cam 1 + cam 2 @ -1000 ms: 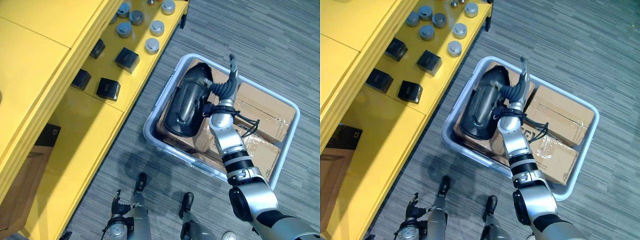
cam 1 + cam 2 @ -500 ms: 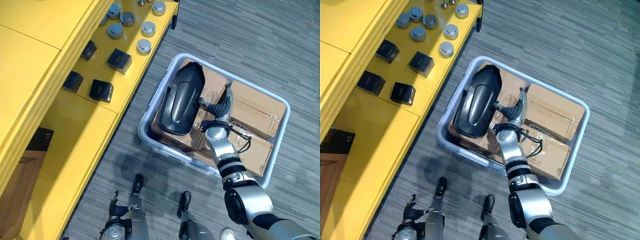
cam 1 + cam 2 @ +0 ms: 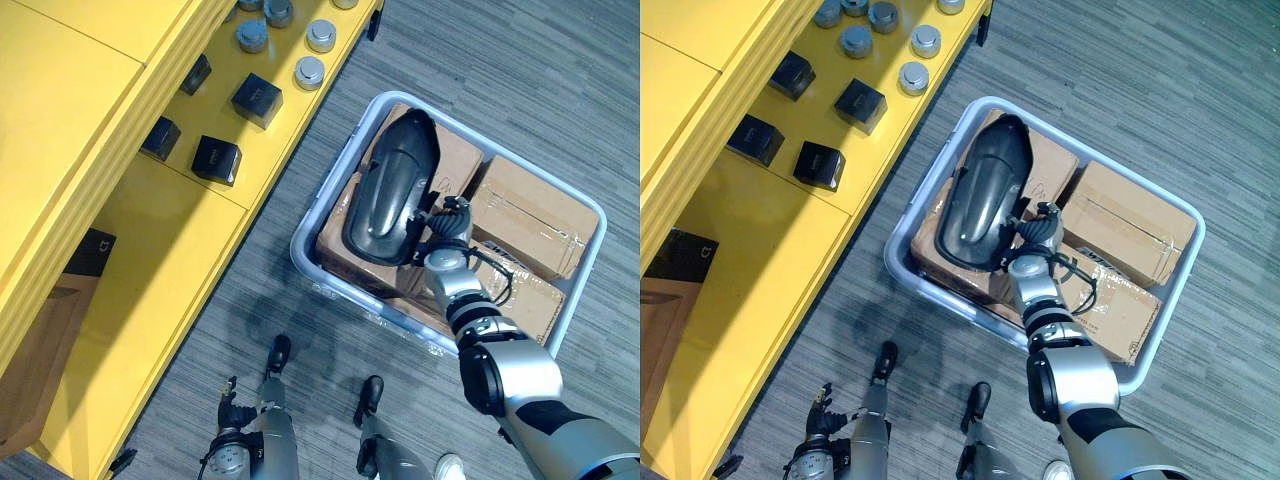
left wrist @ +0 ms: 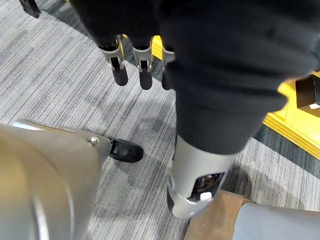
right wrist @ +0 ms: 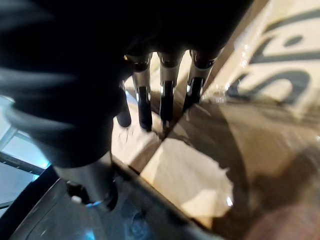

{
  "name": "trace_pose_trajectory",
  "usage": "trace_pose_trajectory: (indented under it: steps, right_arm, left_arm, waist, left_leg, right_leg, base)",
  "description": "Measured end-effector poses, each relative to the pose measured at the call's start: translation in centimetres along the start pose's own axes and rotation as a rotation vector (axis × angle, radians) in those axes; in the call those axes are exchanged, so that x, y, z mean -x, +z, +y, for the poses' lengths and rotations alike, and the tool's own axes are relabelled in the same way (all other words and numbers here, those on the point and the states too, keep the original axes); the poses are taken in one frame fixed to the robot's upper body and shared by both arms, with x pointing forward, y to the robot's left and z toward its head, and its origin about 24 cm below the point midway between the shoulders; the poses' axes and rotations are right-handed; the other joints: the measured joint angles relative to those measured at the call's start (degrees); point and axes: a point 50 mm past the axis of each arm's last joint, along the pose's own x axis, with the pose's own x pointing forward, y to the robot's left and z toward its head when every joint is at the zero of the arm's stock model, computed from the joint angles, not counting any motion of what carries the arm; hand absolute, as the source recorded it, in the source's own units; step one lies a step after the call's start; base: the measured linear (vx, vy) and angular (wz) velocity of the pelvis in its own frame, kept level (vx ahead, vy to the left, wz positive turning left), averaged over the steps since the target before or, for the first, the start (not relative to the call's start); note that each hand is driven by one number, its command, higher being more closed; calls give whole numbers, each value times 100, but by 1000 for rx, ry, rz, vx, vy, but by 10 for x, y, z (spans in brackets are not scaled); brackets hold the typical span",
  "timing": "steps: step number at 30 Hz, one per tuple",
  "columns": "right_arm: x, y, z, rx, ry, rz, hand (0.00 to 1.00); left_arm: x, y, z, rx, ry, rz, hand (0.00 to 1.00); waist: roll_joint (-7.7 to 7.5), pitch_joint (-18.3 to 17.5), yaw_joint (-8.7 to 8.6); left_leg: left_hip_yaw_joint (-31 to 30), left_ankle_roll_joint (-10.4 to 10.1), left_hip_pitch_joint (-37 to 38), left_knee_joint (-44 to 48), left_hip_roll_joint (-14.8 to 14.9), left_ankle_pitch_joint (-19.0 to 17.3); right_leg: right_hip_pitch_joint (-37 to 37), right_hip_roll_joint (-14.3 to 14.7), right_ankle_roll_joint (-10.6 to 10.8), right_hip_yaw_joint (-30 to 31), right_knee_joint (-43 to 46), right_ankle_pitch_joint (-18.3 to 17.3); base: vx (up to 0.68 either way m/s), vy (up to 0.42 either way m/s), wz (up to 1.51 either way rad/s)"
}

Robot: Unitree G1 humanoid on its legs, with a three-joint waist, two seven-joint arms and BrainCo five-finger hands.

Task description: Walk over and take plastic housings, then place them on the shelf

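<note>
A long black plastic housing (image 3: 392,190) lies slanted on cardboard boxes inside a grey bin (image 3: 305,265) on the floor. My right hand (image 3: 447,222) is down in the bin at the housing's right edge, near its closer end. In the right wrist view its fingers (image 5: 165,95) are straight and point at the cardboard (image 5: 190,175), with the housing's dark edge (image 5: 60,210) beside the thumb. Nothing is gripped. My left hand (image 3: 232,418) hangs low over the floor, and its fingers (image 4: 145,70) are relaxed and empty.
A yellow shelf (image 3: 180,260) runs along the left of the bin. It carries small black boxes (image 3: 215,158) and silver round caps (image 3: 310,70). More taped cardboard boxes (image 3: 535,215) fill the bin's right half. Grey striped carpet surrounds the bin.
The camera has shifted. My right hand has dropped from above the bin's middle and drawn back to the housing's right edge. The left hand has stayed hanging.
</note>
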Motion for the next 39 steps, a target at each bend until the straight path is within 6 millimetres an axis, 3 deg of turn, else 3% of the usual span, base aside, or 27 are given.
trace_pose_trajectory:
  steps: [13, 18, 22, 24, 28, 30, 37, 39]
  right_arm:
    - [-26, -8, -54, 15, -54, 128, 100]
    - [-23, -18, -57, 135, -40, 65, 100]
    - [-16, -28, -54, 274, -3, -23, 100]
    - [-8, -35, -45, 363, 46, -80, 100]
    - [8, -45, -27, 466, 125, -157, 100]
    - [16, -47, -19, 528, 163, -203, 100]
    - [37, -44, 11, 548, 264, -292, 100]
    - [41, -41, 15, 539, 273, -311, 100]
  left_arm:
    - [2, 0, -6, 1, -49, 16, 0]
    - [9, 5, -11, 22, -83, -23, 0]
    - [16, 41, -25, 145, -123, -163, 0]
    - [21, 66, -31, 229, -159, -253, 0]
    - [20, 83, -35, 321, -198, -287, 0]
    - [15, 104, -44, 428, -257, -305, 0]
    - [0, 169, -65, 633, -396, -358, 0]
    - [-1, 177, -72, 646, -435, -346, 0]
  waist:
    - [110, 36, 48]
    - [152, 17, 19]
    - [228, -47, -28]
    - [257, -159, -139]
    - [283, -366, -333]
    - [312, -516, -443]
    - [307, -815, -670]
    - [309, -893, -729]
  left_leg:
    - [-275, 20, 223, 30, -191, 47]
    - [-249, 50, 357, -23, -208, 69]
    - [-144, 67, 502, -60, -213, 83]
    - [-70, 74, 581, -91, -206, 89]
    - [113, 76, 727, -112, -199, 90]
    - [199, 76, 742, -112, -178, 90]
    - [377, 74, 821, -114, -106, 90]
    - [402, 74, 819, -114, -93, 91]
  right_leg:
    - [389, -147, -34, -267, 3, -122]
    - [476, -178, -25, -250, 26, -130]
    - [549, -201, -25, -194, 45, -130]
    - [563, -208, -24, -94, 64, -129]
    - [597, -222, -24, 69, 69, -129]
    - [584, -211, -25, 96, 53, -126]
    - [571, -158, -82, 268, 0, -47]
    - [559, -145, -84, 293, -12, -27]
  base:
    - [32, 17, 14]
    - [0, 0, 0]
    - [-7, 15, -10]
    - [-4, 15, -15]
    - [0, 6, -22]
    - [-26, 0, -16]
    - [-37, 0, -15]
    - [-34, 3, -7]
